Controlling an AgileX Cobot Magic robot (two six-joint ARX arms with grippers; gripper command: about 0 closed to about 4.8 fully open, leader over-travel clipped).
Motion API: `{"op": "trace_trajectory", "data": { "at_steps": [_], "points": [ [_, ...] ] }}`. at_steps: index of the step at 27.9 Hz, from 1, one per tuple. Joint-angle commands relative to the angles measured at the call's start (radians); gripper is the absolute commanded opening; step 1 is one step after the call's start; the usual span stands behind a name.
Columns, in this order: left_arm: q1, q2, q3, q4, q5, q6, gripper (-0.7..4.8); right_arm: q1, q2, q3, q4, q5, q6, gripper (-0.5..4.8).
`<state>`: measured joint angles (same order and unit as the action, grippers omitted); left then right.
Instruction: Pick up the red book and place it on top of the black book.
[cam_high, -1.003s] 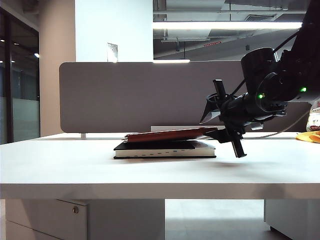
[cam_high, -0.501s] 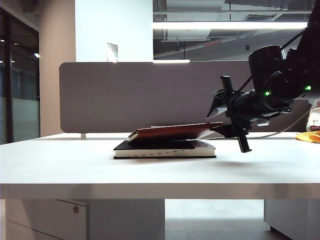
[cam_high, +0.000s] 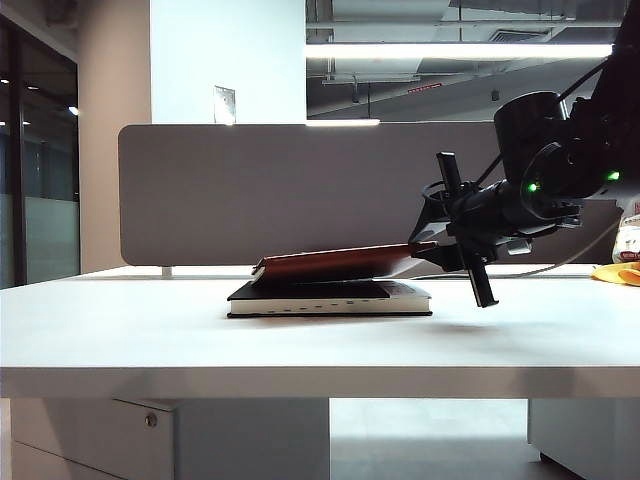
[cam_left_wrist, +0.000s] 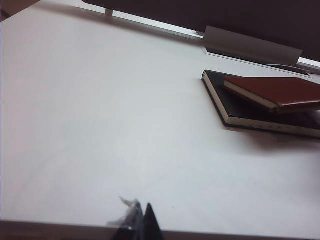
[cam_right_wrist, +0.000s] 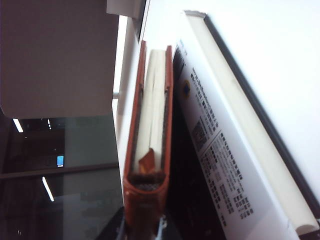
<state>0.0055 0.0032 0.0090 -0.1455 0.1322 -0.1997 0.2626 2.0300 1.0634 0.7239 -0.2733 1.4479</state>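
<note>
The red book (cam_high: 340, 263) lies slanted over the black book (cam_high: 330, 298) in the middle of the white table. Its left end rests on the black cover and its right end is raised. My right gripper (cam_high: 425, 248) reaches in from the right and is shut on that raised end. In the right wrist view the red book (cam_right_wrist: 150, 125) runs edge-on out of the right gripper (cam_right_wrist: 142, 225), beside the printed black book (cam_right_wrist: 220, 150). The left wrist view shows the red book (cam_left_wrist: 280, 90) and the black book (cam_left_wrist: 235, 110) far off, with the left gripper (cam_left_wrist: 142, 212) shut and holding nothing.
A grey partition panel (cam_high: 270, 190) stands along the table's back edge behind the books. A yellow object (cam_high: 618, 274) and a white packet (cam_high: 628, 240) sit at the far right. The table's front edge (cam_high: 320, 380) runs across the view.
The right gripper has risen a little and shifted right, lifting the red book's right end so that it tilts more. The book's left end stays on the black book.
</note>
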Motion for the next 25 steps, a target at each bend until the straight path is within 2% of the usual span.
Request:
{"op": "trace_trajectory", "data": {
  "at_steps": [1,7,12,21,25],
  "points": [
    [-0.002,0.0,0.0,0.013,0.011,0.001,-0.05,0.014,-0.01,0.006,0.036,-0.018,0.011,0.7],
    [-0.002,0.0,0.0,0.013,0.011,0.001,-0.05,0.047,-0.01,0.005,0.034,-0.019,0.016,0.7],
    [-0.002,0.0,0.0,0.012,0.015,0.001,-0.05,0.048,-0.01,0.005,0.035,-0.025,0.026,0.99],
    [-0.002,0.0,0.0,0.012,0.03,0.001,-0.05,0.043,-0.01,0.005,0.036,-0.021,0.045,1.0],
    [-0.002,0.0,0.0,0.012,0.03,0.001,-0.05,0.041,-0.01,0.005,0.036,-0.021,0.058,1.52]
  ]
}}
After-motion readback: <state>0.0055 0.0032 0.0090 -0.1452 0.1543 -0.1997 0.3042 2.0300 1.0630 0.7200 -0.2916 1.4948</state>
